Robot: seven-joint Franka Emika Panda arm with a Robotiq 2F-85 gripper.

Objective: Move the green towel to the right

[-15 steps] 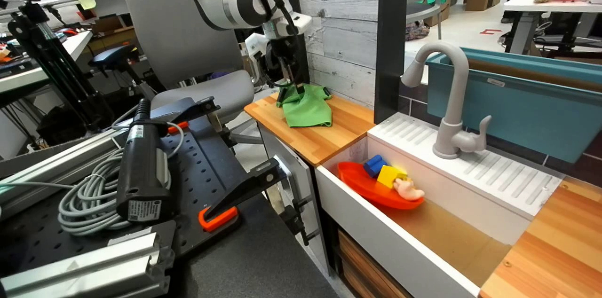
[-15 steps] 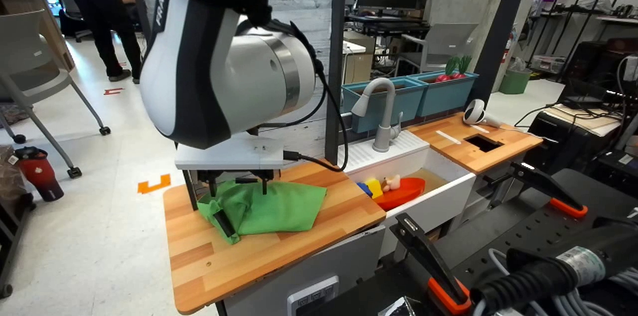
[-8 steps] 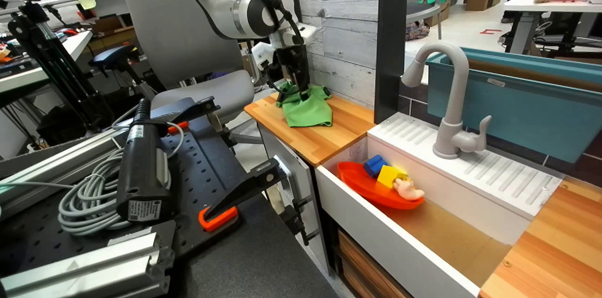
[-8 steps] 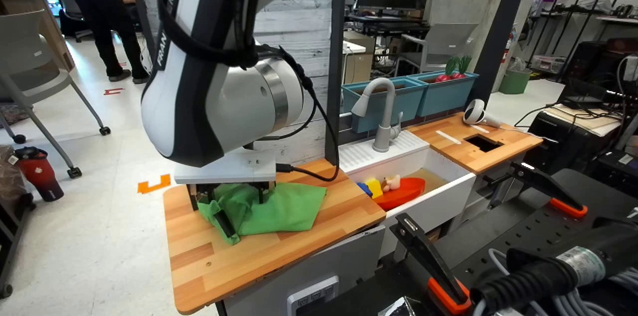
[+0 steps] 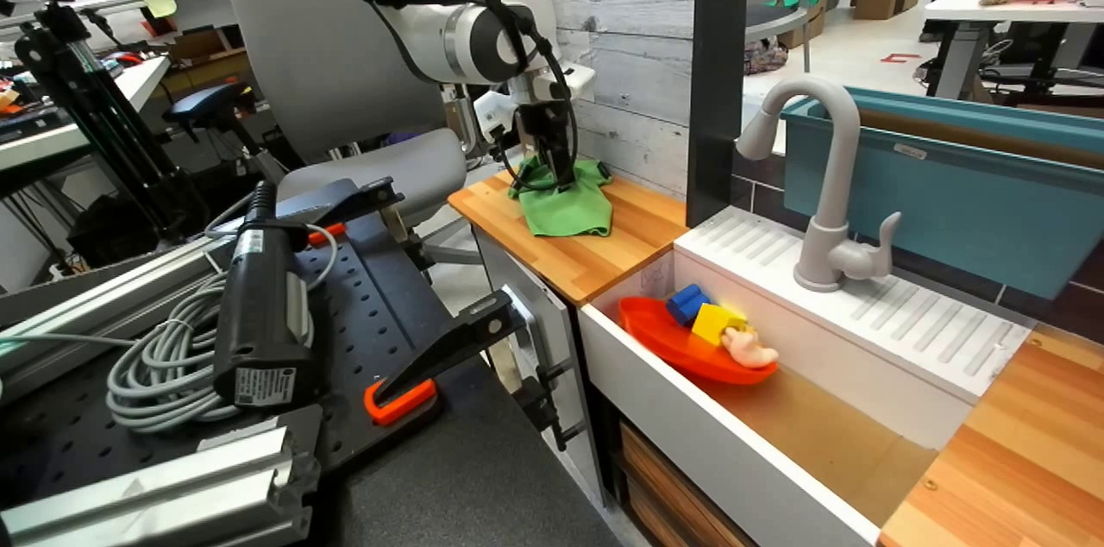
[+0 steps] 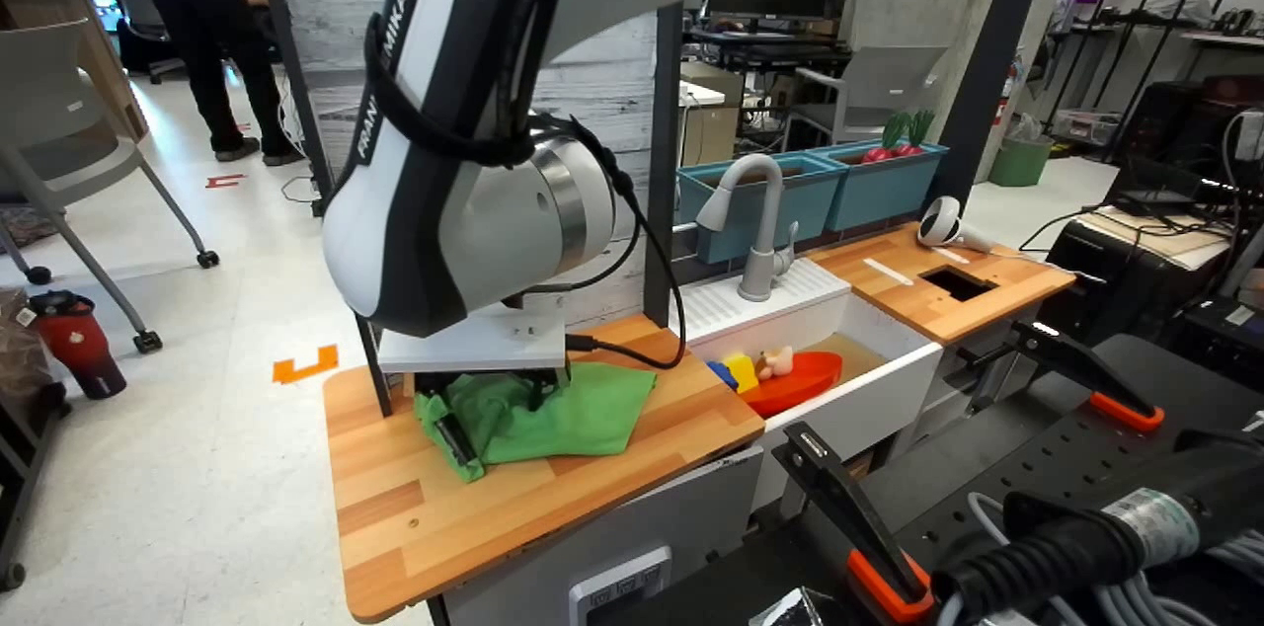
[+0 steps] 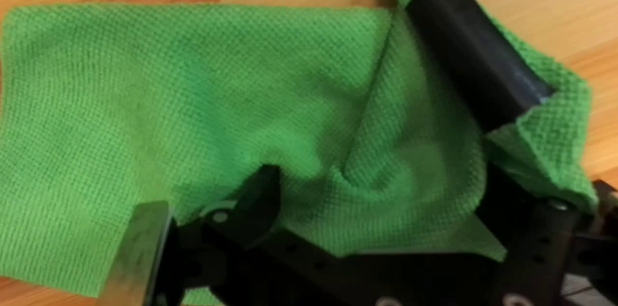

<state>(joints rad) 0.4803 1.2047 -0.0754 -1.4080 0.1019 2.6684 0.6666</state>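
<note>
- The green towel (image 7: 145, 103) lies rumpled on the wooden bench (image 6: 474, 527), left of the sink (image 6: 859, 419) in both exterior views, so the move right looks unfinished.
- The jaws point down into its gathered half, their fingers (image 7: 268, 195) well apart with a fold puffed up between them. I would call them unclenched, though a light squeeze on the fabric is hard to rule out.
- They are probably set at the creases because bunched cloth offers something to pinch, while the flat end would slip away.
- A black tube-like piece (image 7: 473, 50) rests at the folded corner, partly covered by cloth. Whether it is taped on or merely tucked in, I cannot tell; it would likely travel with the towel.
- A black strap (image 6: 434, 134) goes around the arm (image 6: 504, 231), presumably to keep its cable (image 6: 585, 343) from snagging.
- A clamp (image 5: 479, 327) sits at the edge of the black board (image 5: 379, 262), likely to stop it shifting.
- Writing: "FRAN" and "MIKA" show along the arm with the strap crossing between, surely FRANKA EMIKA. Labels on the planter (image 5: 949, 210) and the black tool (image 5: 259, 314) are too small to read.
</note>
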